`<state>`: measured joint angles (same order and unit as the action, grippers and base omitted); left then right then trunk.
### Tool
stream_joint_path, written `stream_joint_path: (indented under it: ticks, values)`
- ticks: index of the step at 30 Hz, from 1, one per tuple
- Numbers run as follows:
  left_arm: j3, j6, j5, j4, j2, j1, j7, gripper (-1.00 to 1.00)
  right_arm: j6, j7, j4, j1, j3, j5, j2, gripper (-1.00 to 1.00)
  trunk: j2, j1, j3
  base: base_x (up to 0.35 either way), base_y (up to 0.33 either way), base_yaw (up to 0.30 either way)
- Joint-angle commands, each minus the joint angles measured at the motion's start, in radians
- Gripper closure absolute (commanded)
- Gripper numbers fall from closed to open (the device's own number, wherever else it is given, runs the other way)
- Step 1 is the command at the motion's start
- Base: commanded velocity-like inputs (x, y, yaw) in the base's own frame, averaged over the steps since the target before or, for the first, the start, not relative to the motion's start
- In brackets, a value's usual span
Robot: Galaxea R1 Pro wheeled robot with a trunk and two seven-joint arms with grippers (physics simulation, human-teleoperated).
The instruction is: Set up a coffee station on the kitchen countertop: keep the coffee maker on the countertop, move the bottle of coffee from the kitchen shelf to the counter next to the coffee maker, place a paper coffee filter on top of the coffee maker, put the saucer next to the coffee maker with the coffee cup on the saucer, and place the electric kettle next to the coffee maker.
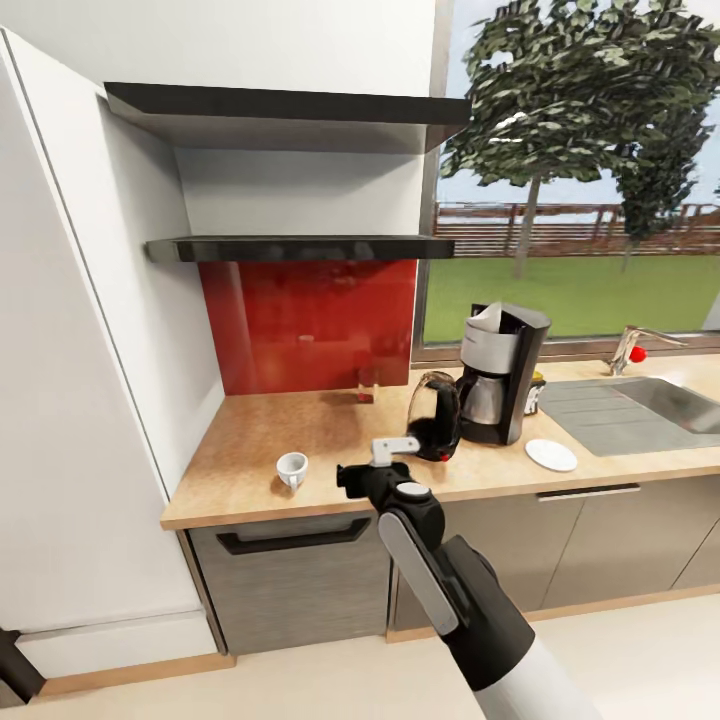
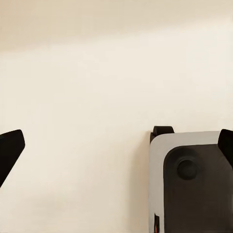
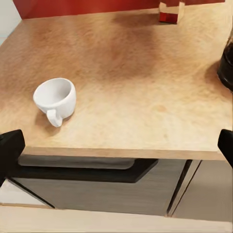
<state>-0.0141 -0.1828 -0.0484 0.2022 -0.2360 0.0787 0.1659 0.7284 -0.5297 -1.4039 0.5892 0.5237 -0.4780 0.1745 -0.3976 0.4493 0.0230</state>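
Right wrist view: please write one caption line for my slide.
White coffee cup standing upright on the kitchen countertop, open right gripper before it.

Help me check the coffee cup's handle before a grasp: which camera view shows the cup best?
The right wrist view: the coffee cup is large there, upright, with its handle facing the counter's front edge. The head view shows it small, left of the electric kettle, handle unclear. The left wrist view faces pale floor.

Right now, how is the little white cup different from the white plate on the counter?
The coffee cup is a deep bowl with a loop handle; the saucer is flat with no handle. The cup stands left of the electric kettle, near the counter's front edge; the saucer lies right of the coffee maker, by the sink. Both are white, round and apart on the kitchen countertop.
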Motion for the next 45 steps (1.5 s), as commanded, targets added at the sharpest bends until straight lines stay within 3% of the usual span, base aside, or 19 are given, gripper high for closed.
stream_joint_path:
  ticks: [1,7,27,35,45]
  values:
    - [-0.001,-0.002,-0.005,-0.001,0.0,0.001,0.006,-1.0,0.002,-0.01,0.0,0.001,0.001,-0.017,0.0,-1.0,-0.002,0.001,0.002,0.0,0.0,0.0]
    - [0.0,-0.001,-0.005,-0.002,0.0,0.002,0.029,-1.0,0.003,-0.01,0.002,0.001,0.002,-0.048,0.0,-1.0,-0.002,0.001,0.002,0.0,0.038,0.0]
    - [0.006,0.028,-0.006,-0.044,0.005,0.003,0.037,-1.0,0.003,-0.01,0.005,0.001,0.004,-0.047,0.0,-1.0,-0.002,0.001,0.002,0.121,0.264,0.0]
    - [0.009,0.046,-0.001,-0.116,0.011,0.003,0.027,-1.0,0.003,-0.01,0.005,0.001,0.004,-0.048,-0.01,-1.0,-0.002,0.001,0.002,0.15,0.049,0.0]
    - [0.011,0.065,-0.001,-0.126,0.013,0.003,0.025,-1.0,0.002,-0.008,0.066,0.001,-0.001,-0.05,-0.013,-1.0,-0.002,0.001,0.002,0.209,0.001,0.0]
